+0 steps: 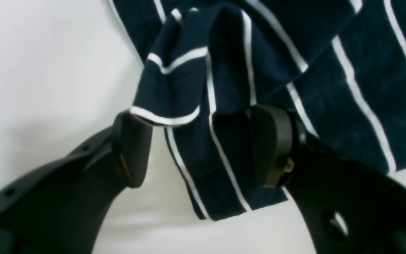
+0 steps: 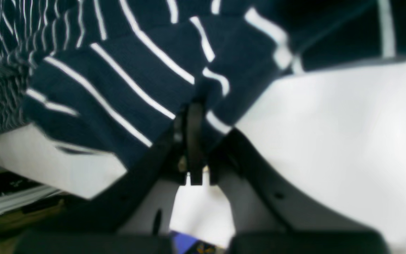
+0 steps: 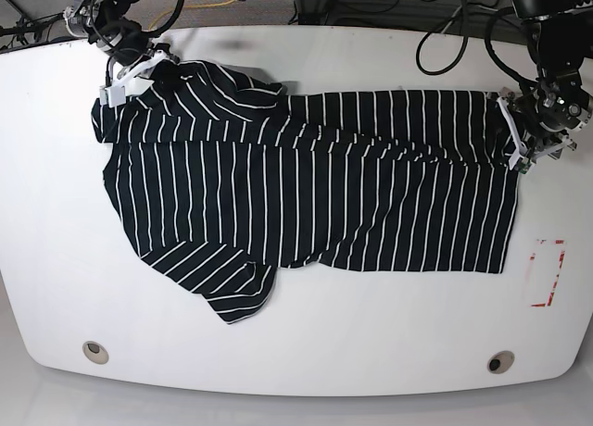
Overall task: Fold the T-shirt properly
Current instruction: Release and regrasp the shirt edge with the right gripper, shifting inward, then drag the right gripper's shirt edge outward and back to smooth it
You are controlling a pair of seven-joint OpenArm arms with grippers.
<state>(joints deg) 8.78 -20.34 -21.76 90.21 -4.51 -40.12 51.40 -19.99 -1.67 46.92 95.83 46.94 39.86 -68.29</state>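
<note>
T-shirt (image 3: 306,181) partly folded over and bunched at upper left, mid-table (image 3: 296,343) | right gripper (image 3: 139,69) at shirt's upper-left corner | left gripper (image 3: 519,134) at shirt's upper-right edge | red outline (image 3: 547,273) right of shirt's lower corner

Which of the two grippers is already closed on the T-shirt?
The right gripper: its jaws pinch the T-shirt. The left gripper stands open around the hem.

Lighting's bright and even from overhead, so the white worktop (image 3: 306,343) nearly blows out in both wrist views and shadows stay faint. Base view is sharp, with the edges bowed by the wide lens. Both wrist views are soft, the right one smeared, stripes on the T-shirt (image 2: 125,81) blurry.
</note>
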